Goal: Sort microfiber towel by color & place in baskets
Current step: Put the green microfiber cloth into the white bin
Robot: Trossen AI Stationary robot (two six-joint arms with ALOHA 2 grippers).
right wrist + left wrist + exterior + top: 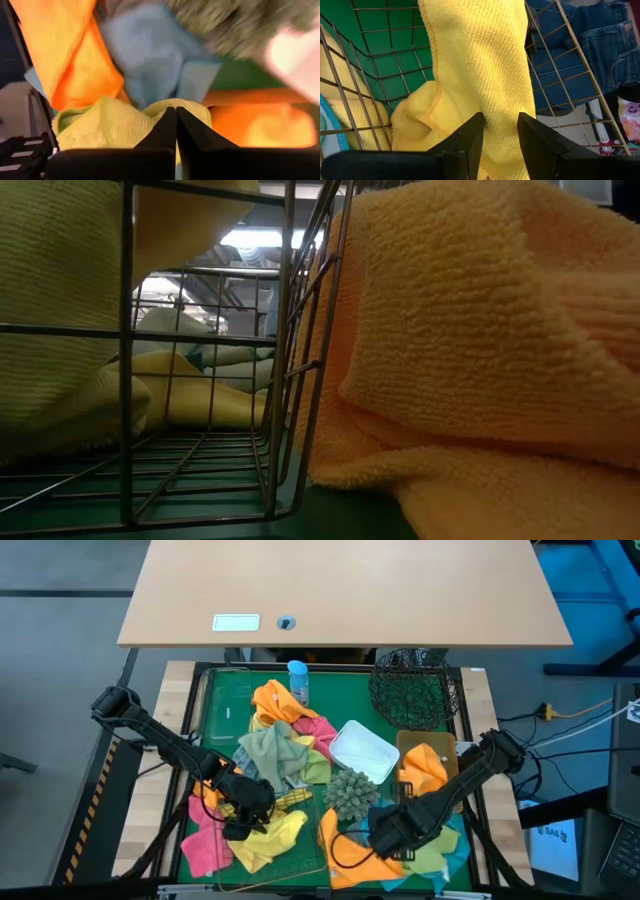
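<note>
My left gripper (247, 808) is at the near left, part open at a yellow towel (470, 60) that drapes over a wall of the square gold wire basket (300, 840). The low view shows that basket (285, 380) with yellow towel (60, 320) in it and an orange towel (480, 330) lying against its outside. My right gripper (176, 112) is shut at the near right (385, 835), its tips at a pale lime towel (100, 125) among orange (70, 55) and light blue towels (150, 55). My left gripper has its two fingers apart at the yellow towel, on a hanging fold near the towel's lower end (500, 135). The towel runs up from the fingers, over the basket's wires (540, 55). My right gripper: I cannot tell whether its shut tips touch the lime towel.
A round black mesh basket (415, 685) stands at the far right, with a white tray (362, 750) and a tan tray (410, 743) holding an orange towel nearer. A spiky green ball (350, 795), a blue spray bottle (297, 680) and loose grey-green, pink and orange towels crowd the green mat.
</note>
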